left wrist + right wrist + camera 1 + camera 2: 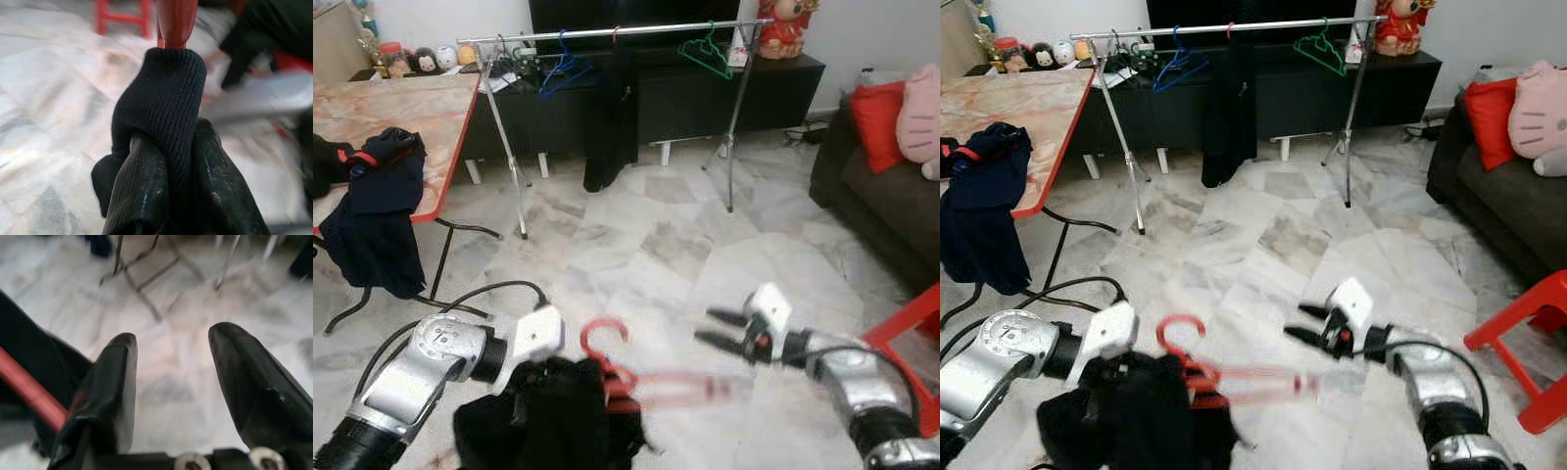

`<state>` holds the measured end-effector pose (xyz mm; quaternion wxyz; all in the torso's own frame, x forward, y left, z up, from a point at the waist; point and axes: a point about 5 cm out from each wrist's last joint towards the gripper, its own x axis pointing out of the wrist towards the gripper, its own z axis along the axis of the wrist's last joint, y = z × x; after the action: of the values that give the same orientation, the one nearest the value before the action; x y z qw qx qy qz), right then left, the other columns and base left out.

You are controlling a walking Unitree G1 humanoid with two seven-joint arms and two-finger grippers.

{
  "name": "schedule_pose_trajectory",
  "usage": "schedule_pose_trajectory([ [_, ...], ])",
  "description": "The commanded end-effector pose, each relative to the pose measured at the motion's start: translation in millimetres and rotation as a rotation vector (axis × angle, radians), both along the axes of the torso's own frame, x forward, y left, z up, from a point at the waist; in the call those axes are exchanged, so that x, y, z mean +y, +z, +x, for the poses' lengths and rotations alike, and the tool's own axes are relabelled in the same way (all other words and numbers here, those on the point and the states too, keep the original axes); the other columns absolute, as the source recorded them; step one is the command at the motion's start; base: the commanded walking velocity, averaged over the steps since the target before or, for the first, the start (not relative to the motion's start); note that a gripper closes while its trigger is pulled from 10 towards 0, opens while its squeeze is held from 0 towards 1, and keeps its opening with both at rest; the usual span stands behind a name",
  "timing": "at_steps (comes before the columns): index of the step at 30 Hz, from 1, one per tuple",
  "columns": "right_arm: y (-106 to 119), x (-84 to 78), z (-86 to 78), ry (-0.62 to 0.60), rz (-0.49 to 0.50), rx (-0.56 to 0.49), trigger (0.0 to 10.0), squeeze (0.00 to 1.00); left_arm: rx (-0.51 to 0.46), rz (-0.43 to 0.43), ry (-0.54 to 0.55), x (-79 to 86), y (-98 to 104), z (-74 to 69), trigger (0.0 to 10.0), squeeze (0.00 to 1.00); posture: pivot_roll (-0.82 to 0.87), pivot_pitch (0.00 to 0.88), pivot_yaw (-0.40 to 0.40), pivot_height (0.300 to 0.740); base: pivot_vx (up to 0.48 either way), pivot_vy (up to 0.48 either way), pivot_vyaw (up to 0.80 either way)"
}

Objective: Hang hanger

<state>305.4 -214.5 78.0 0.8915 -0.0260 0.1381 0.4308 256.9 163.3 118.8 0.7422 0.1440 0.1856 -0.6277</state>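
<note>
The left gripper pinches black knit garment on the red hanger, low and well short of the clothes rail. Beside the hanger's blurred arm, the right gripper is spread, empty. Hanging seems still ahead.

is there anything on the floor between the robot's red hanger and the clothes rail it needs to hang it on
Nothing visible does. The red hanger, carrying a black garment clamped in the left gripper, faces bare marble floor up to the clothes rail. The folding table stands off to the left.
</note>
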Motion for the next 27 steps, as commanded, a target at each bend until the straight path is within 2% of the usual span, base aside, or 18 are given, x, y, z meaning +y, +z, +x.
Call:
schedule_pose_trajectory([
  [1, 29.0, -7.9, 12.6, -0.035, 0.079, -0.085, 10.0, 1.00, -0.006, -0.023, 0.097, 6.0, -7.3, 2.6, 10.0, 0.00, -0.08, 0.000, -0.027, 0.740, 0.000, 0.000, 0.00],
  [5, 39.9, -3.7, 16.7, -0.005, 0.084, -0.113, 10.0, 1.00, -0.012, -0.017, 0.153, 5.0, -13.2, 6.6, 10.0, 0.00, -0.08, 0.000, -0.030, 0.740, 0.000, 0.000, 0.00],
  [6, 40.9, -0.2, 17.2, 0.036, 0.051, -0.118, 10.0, 0.20, -0.026, -0.031, 0.178, 2.2, -12.4, 10.7, 10.0, 0.00, -0.08, 0.000, -0.030, 0.740, 0.000, 0.000, 0.00],
  [7, 41.5, 2.3, 17.3, 0.063, 0.043, -0.116, 10.0, 0.00, -0.036, -0.038, 0.190, 0.4, -11.7, 13.4, 10.0, 0.00, -0.08, 0.000, -0.031, 0.740, 0.000, 0.000, 0.00],
  [11, 39.6, 12.6, 16.0, 0.168, 0.005, -0.081, 10.0, 0.00, -0.069, -0.046, 0.216, -4.6, -10.8, 23.1, 10.0, 0.00, -0.08, 0.000, -0.031, 0.740, 0.000, 0.000, 0.00],
  [12, 33.7, 18.3, 11.1, 0.256, -0.064, -0.043, 10.0, 0.00, -0.083, -0.040, 0.207, -6.2, -10.9, 25.4, 10.0, 0.00, -0.08, 0.000, -0.031, 0.740, 0.000, 0.000, 0.00],
  [14, 28.1, 22.0, 5.9, 0.331, -0.123, -0.010, 10.0, 0.00, -0.079, -0.036, 0.194, -7.2, -10.8, 26.2, 10.0, 0.00, -0.08, 0.000, -0.033, 0.740, 0.000, 0.000, 0.00],
  [16, 21.4, 25.8, -1.0, 0.421, -0.174, 0.031, 10.0, 0.00, -0.072, -0.038, 0.163, -9.1, -7.5, 25.9, 10.0, 0.00, -0.07, 0.000, -0.036, 0.740, 0.000, 0.000, 0.00],
  [17, 21.4, 25.8, -1.0, 0.421, -0.174, 0.031, 10.0, 0.00, -0.072, -0.038, 0.163, -9.1, -7.5, 25.9, 10.0, 0.00, -0.07, 0.000, -0.036, 0.740, 0.000, 0.000, 0.00],
  [19, 15.3, 35.2, -6.3, 0.533, -0.215, 0.072, 10.0, 0.00, -0.050, -0.007, 0.081, -9.3, 0.2, 23.8, 10.0, 0.00, -0.07, 0.000, -0.040, 0.740, 0.000, 0.000, 0.00],
  [27, 18.7, 43.8, -2.7, 0.596, -0.250, 0.067, 10.0, 0.00, -0.040, 0.101, -0.039, -8.5, -0.4, 15.8, 10.0, 0.00, -0.06, 0.005, -0.047, 0.740, 0.000, 0.000, 0.00],
])
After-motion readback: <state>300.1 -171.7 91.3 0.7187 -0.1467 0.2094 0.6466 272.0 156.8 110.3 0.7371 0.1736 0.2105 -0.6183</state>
